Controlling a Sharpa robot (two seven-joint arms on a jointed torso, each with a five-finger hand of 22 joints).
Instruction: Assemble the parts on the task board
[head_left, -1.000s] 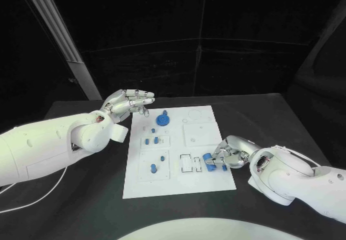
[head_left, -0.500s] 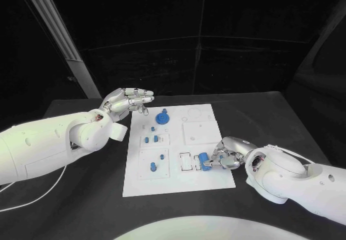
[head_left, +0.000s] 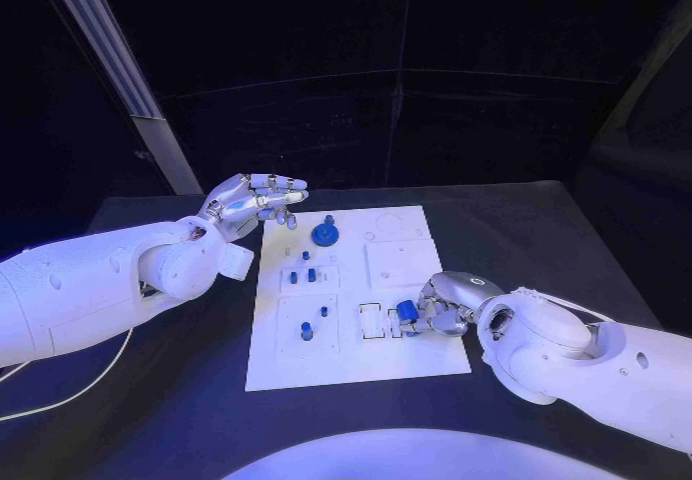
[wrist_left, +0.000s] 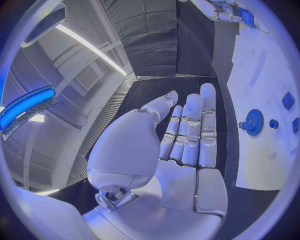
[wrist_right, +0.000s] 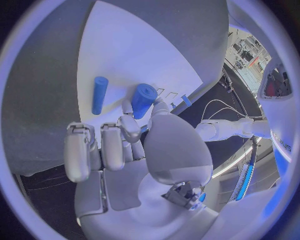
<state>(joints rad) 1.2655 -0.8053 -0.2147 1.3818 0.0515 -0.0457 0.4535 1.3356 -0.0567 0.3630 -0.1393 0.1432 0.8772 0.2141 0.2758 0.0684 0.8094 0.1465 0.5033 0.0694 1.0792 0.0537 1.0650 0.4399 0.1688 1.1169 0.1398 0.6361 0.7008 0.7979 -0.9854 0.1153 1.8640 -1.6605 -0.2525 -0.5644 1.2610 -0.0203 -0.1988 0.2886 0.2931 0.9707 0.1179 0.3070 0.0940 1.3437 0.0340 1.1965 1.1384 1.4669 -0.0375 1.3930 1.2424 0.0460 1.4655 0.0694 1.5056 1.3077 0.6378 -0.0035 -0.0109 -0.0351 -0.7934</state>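
The left hand (head_left: 257, 203) is held up off the black table (head_left: 534, 225), just past the task board's (head_left: 418, 355) far-left corner, at about 10 o'clock from the board's middle. Nothing is gripped in it. In the left wrist view its fingers (wrist_left: 190, 130) are stretched out side by side, fairly straight, with empty air in front of the palm, while in the head view the fingertips are curled forward a little.

On the white board, a blue gear (head_left: 326, 236) is seated near the far edge, at roughly 12 o'clock, and can also be picked out in the left wrist view (wrist_left: 254, 122). Nearer the middle a few small blue pegs (head_left: 294, 277) are stood in a square panel, and two more blue pieces (head_left: 307, 331) are set in the panel at about 7 o'clock. Whether they're fully seated can't be told, they're too small.

Over at 4 o'clock, a blue cylinder (head_left: 410, 314) is pinched by the right hand (head_left: 444, 305) right at the board's near-right area, beside the small outlined slots (head_left: 376, 322). In the right wrist view the short blue cylinder (wrist_right: 143, 99) is clamped between thumb and fingertip, its end just off the white surface, and a second, thinner blue rod (wrist_right: 99, 94) is lying loose on the board just beside it, not touched by anything.
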